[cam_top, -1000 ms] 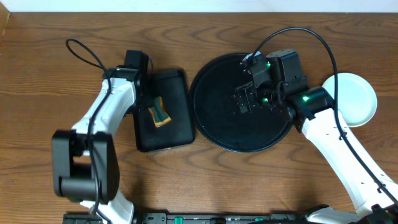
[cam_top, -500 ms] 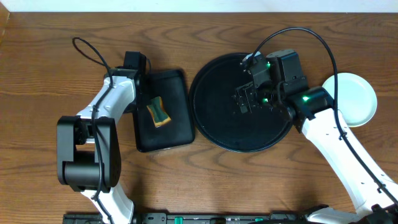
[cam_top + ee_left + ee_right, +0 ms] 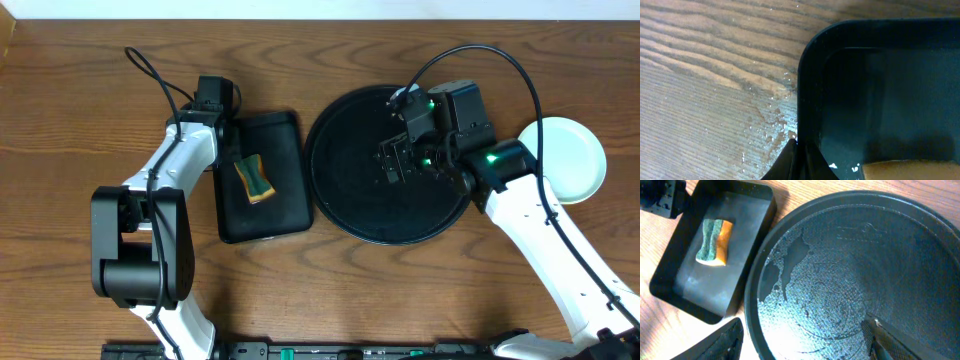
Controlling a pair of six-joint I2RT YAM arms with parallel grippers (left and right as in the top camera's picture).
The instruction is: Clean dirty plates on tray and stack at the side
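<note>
Plate (image 3: 565,160): you see it off the tray (image 3: 345,195), on the desk (image 3: 60,150) just beside its right rim, so stacking looks done | right hand (image 3: 390,165): spread wide, empty, over the bare wet tray, plate well apart | left hand (image 3: 796,162): pinched closed, empty, at the small tray (image 3: 285,215) corner, sponge (image 3: 253,178) parked inside.

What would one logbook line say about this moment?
tray: wet, no plates | plate: right of tray | sponge: in rectangular tray | left jaws: shut | right jaws: open over tray
</note>
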